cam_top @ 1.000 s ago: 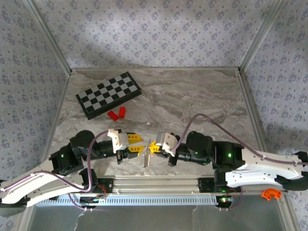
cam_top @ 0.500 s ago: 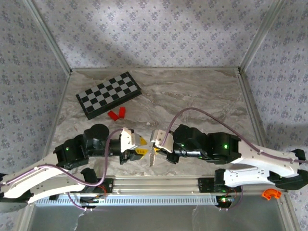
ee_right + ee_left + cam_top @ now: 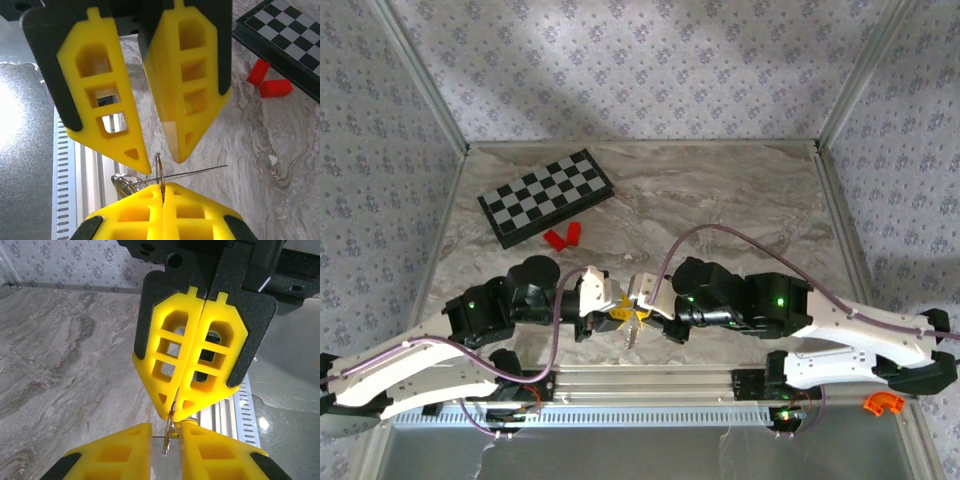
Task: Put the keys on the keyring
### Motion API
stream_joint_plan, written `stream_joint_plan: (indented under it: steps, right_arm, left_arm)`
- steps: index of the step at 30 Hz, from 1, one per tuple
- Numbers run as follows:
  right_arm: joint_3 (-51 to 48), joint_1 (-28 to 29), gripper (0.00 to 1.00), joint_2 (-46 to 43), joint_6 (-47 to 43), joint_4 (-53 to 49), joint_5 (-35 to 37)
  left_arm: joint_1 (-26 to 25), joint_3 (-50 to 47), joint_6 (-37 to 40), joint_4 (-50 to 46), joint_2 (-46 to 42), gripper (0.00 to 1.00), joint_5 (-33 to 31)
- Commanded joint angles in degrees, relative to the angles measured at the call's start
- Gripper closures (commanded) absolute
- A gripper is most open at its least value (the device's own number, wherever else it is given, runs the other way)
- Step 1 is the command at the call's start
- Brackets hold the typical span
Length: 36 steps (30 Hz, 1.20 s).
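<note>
- Down at the near edge of the grey marbled table (image 3: pixel 740 210), we see both arms angled inward so that their yellow-padded tools meet tip to tip.
- Our right gripper (image 3: pixel 162 187) has its two yellow lattice pads pressed flat together. They pinch a thin silvery wire keyring (image 3: pixel 159 170), which stands upright on edge out of the seam.
- Our left gripper (image 3: pixel 161 161) has its pads apart, one on either side of that keyring. From its own wrist camera the keyring sits in the gap, and we cannot tell whether either pad touches it.
- More loops of the same wire bunch just beside the right pads, and one straight strand sticks out sideways over the table.
- A slim pale strip (image 3: pixel 630 336) hangs just below the meeting point in the top view; we cannot tell whether it is a key.
- Well apart, toward the far left, lies a black-and-white chessboard (image 3: pixel 546 196), with two small red blocks (image 3: pixel 563 236) just beside its near edge.
</note>
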Motion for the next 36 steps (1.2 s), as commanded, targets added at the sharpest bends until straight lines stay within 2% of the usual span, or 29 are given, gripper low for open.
stream_joint_plan:
  steps: [1,11,17,25,29,33,36]
  right_arm:
    - [1.72,-0.46,1.0,0.18,0.69,0.58,-1.38]
    - [1.12,-0.87,1.0,-0.55,0.86,1.54,-1.55]
    - [0.87,-1.06,1.0,-0.63,0.42,1.81,-1.5]
    - [0.02,-1.08,1.0,-1.72,-0.7,3.83,-1.81]
    - [-0.3,-0.92,1.0,-1.69,-0.55,4.2,-2.12]
    - [-0.74,-0.66,1.0,-1.72,-0.55,4.16,-2.32]
    - [-0.89,-0.56,1.0,-1.61,-0.55,4.2,-2.39]
  left_arm:
    - [0.01,0.3,0.83,1.18,0.08,0.79,1.41]
    - [0.01,0.22,0.54,0.82,0.76,0.81,1.11]
    - [0.01,-0.68,-0.3,1.6,0.11,0.77,0.36]
    - [0.01,-2.02,-1.23,2.64,-0.73,0.82,0.44]
    - [0.01,-2.61,-1.45,3.81,-1.27,0.89,0.62]
    - [0.01,-3.0,-1.59,4.29,-1.92,0.89,0.95]
    - [0.01,-3.3,-1.71,4.59,-2.3,0.97,1.15]
